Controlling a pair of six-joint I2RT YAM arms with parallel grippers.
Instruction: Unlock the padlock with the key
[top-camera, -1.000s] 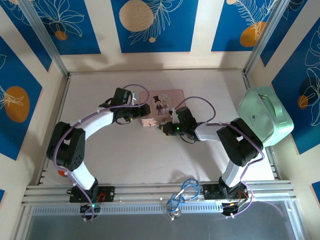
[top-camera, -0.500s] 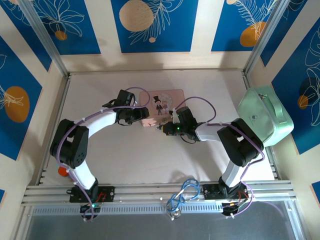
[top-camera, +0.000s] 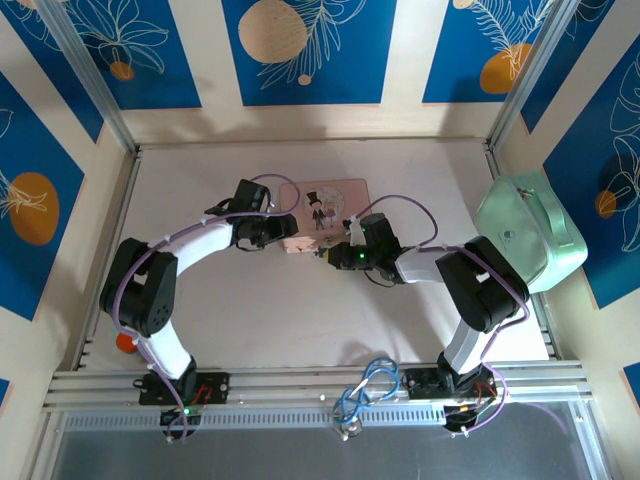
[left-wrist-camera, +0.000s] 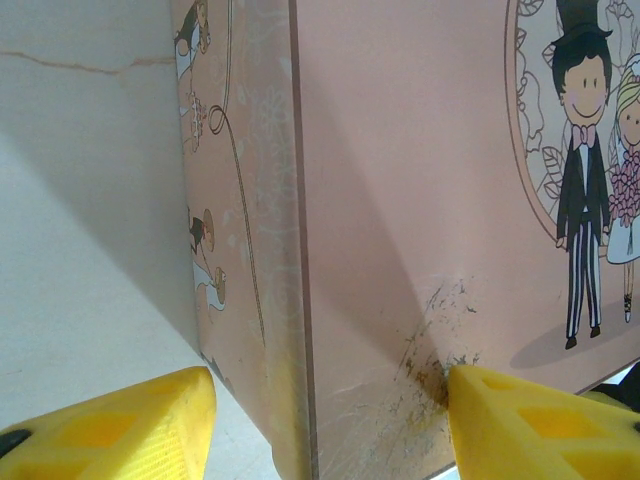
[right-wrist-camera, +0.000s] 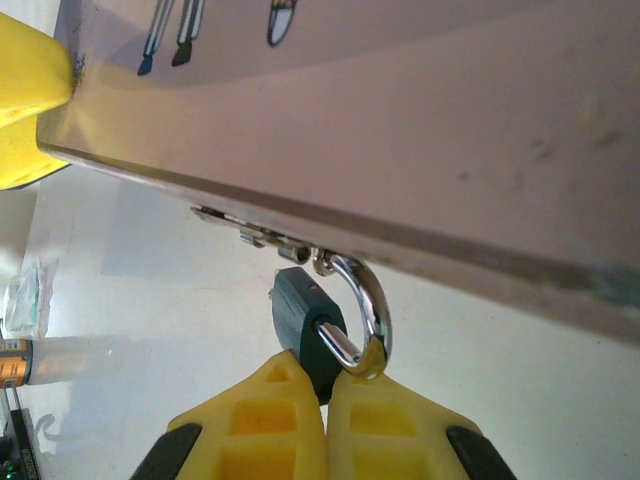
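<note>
White tabletop (top-camera: 250, 320) carried the pink tin box (top-camera: 345, 192) at its centre. The left gripper (left-wrist-camera: 330, 380) straddled the box's near-left corner with its jaws apart and one fingertip against the lid; whether it clamped the box could not be told. The right gripper (right-wrist-camera: 327, 385) had its fingers pressed together, tips touching the shackle (right-wrist-camera: 372, 305) of the padlock (right-wrist-camera: 300, 315), which hung from the latch (right-wrist-camera: 250, 232) on the box's near edge.

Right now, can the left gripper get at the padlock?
Probably not. The left gripper straddles a corner of the pink tin box, and the padlock hangs on the box's near edge, with the shut right gripper against it.
</note>
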